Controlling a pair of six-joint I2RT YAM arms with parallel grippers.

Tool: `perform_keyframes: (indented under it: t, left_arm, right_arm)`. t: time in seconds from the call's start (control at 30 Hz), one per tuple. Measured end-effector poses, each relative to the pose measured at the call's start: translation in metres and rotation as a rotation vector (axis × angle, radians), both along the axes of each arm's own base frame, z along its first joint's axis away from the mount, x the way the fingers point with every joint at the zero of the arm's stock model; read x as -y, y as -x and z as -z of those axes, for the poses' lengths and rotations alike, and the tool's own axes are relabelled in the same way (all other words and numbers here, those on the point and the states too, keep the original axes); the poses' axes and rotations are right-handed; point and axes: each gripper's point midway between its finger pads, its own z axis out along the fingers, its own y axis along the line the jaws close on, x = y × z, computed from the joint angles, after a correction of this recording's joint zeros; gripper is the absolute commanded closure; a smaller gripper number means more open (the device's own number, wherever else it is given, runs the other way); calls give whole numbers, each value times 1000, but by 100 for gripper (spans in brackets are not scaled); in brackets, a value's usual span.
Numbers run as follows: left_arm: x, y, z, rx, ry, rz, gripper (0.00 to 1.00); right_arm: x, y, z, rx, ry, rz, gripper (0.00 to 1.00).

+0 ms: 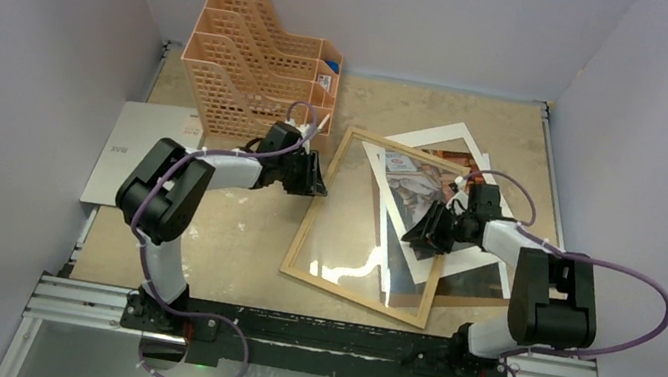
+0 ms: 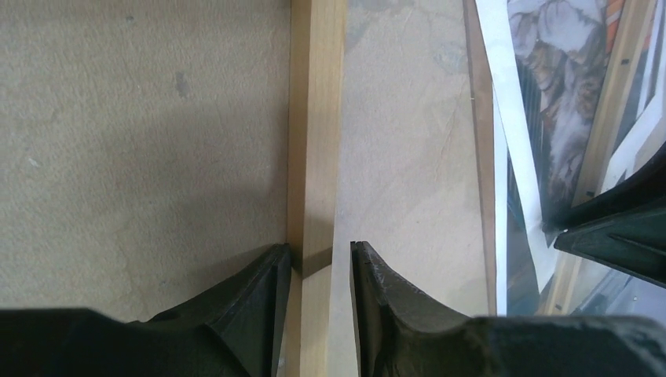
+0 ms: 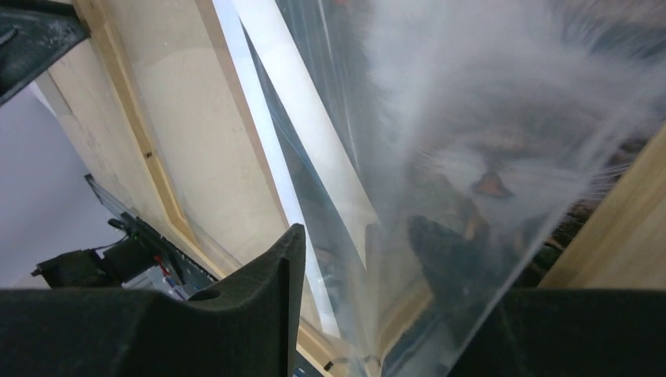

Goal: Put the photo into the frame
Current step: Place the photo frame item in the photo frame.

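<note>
Left gripper (image 2: pixel 320 258) loosely astride rail of thin light-wood glazed frame (image 2: pixel 316 118); my right gripper (image 3: pixel 357 228) at pane, grip unclear. White-bordered cat photo (image 1: pixel 408 188) partly beneath glass. Stiff, fragile: take wooden rails.

Black-and-white jointed arms (image 1: pixel 211 169), purple cables (image 1: pixel 638 287), black wedge-shaped gripper fingers (image 2: pixel 243 314)

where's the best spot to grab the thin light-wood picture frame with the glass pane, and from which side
Take its long left rail from straight above, a finger on each side. The frame lies about flat on the table and the rail is narrow: the left gripper straddles it with room to spare. The glass pane gives no hold.
</note>
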Motion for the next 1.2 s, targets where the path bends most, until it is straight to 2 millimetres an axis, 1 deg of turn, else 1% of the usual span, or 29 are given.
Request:
perform_keyframes:
  t: [0.07,0.2,0.37,0.47,0.7,0.8,0.97,1.03,1.07,1.13,1.2]
  left_arm:
    - [0,-2,0,-5,-13,10,64]
    - [-1,-4,1,-4,-32,26,66]
    - [-4,-4,1,0,-47,32,68]
    - [-4,-4,2,3,-51,37,69]
    - [-5,-4,2,2,-52,37,70]
    - [-5,-5,2,3,-54,34,71]
    - [-6,-5,3,3,-58,26,73]
    - [-6,-5,3,3,-57,24,73]
    - [-6,-5,3,2,-55,20,73]
    - [-6,-5,3,1,-53,15,73]
    - [-6,-5,3,3,-51,12,73]
  right_arm:
    - [-3,4,3,2,-20,-7,67]
    - [-5,4,5,32,-39,-10,76]
    - [-7,5,2,103,-61,-12,92]
    - [-8,2,-4,162,-63,-14,100]
    - [-13,2,-24,298,-106,-51,100]
    - [-18,4,-36,369,-142,-78,100]
    - [-29,9,-68,529,-225,-134,100]
    - [-31,10,-75,568,-240,-145,100]
    - [-32,11,-76,574,-248,-148,100]
    - [-33,10,-73,562,-252,-147,100]
    - [-31,8,-60,512,-241,-127,100]
